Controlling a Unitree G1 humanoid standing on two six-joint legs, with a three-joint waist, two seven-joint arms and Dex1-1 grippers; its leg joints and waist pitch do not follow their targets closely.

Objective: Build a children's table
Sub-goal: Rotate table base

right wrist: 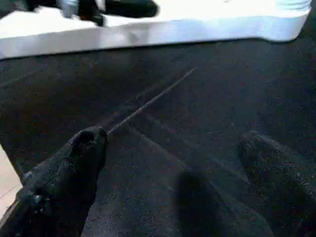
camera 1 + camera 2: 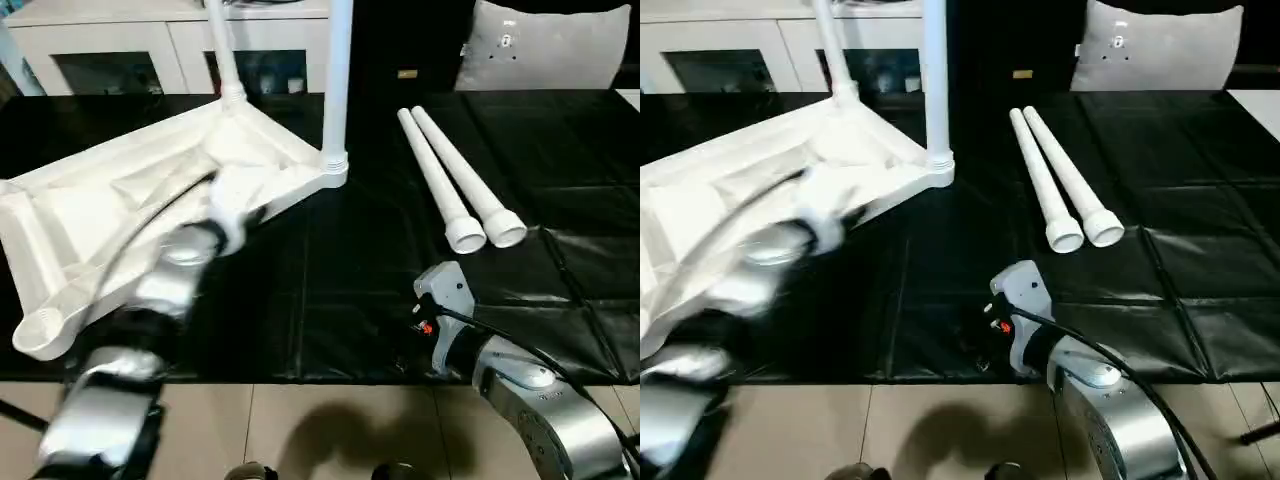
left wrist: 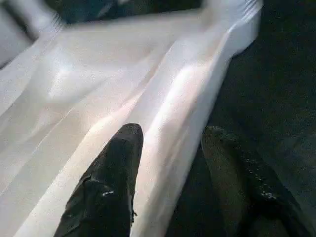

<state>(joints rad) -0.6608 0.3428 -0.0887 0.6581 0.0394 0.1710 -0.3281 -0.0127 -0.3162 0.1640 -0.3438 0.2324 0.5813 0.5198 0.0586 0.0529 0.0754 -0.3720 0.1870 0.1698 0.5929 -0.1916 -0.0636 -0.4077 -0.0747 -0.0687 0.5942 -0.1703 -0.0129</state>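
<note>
Two legs fitted; left gripper (image 3: 170,148) straddles the table top (image 2: 110,205) edge, jaws apart, right gripper (image 1: 173,148) spread wide; next fetch a loose leg (image 2: 440,180) at right

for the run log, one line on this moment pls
stage: two legs fitted | spare legs lying right | left gripper open over table top edge | right gripper open, empty

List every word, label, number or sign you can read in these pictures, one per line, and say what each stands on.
No text can be read anywhere.
Grey cushion: a small white tag with marks, too small to read.
Dark back wall: a small yellowish label, too small to read.
Table top, standing legs and loose legs: no print visible.
</note>
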